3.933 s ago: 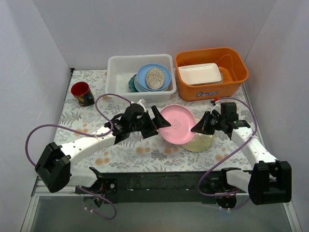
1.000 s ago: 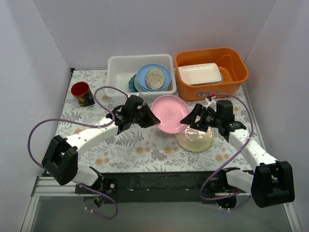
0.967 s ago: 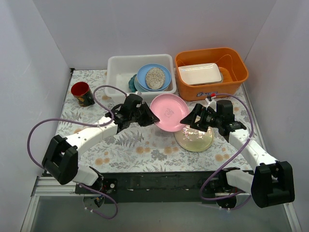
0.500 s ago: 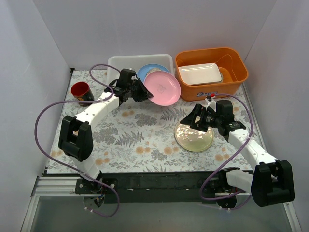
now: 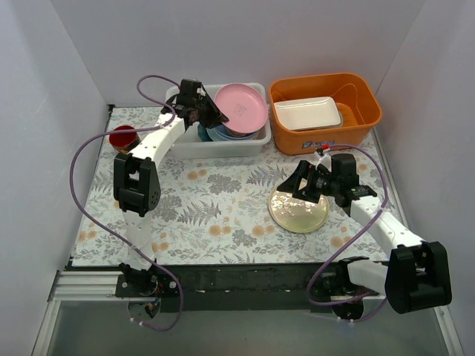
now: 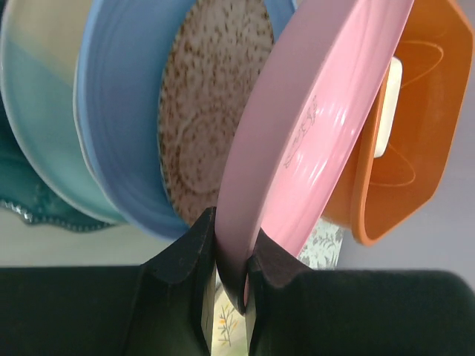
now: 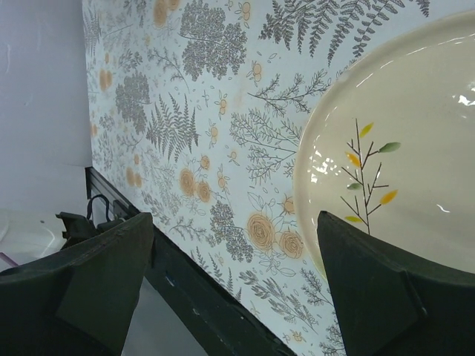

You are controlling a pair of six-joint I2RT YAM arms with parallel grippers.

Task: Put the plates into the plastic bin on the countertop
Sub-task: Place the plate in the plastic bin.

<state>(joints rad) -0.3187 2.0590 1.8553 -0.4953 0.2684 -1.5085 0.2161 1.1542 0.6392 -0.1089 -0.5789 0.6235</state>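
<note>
— Left gripper (image 6: 231, 259) pinches the rim of the pink plate (image 5: 241, 108), jaws nearly shut on it, the plate held tilted on edge over the white plastic bin (image 5: 223, 147) at the back of the countertop (image 5: 215, 204).
— What's under it?
— A light blue plate (image 6: 122, 148) carrying a speckled oval plate (image 6: 208, 111), stacked in the bin. The step looks like the drop-off: lower the pink plate flatter onto the stack, then let go.
— And the right gripper (image 7: 237, 282)?
— Fully spread, holding nothing, poised just above the cream leaf-patterned plate (image 7: 401, 170) lying flat on the countertop. That plate likely goes next, and needs its rim gripped.
</note>
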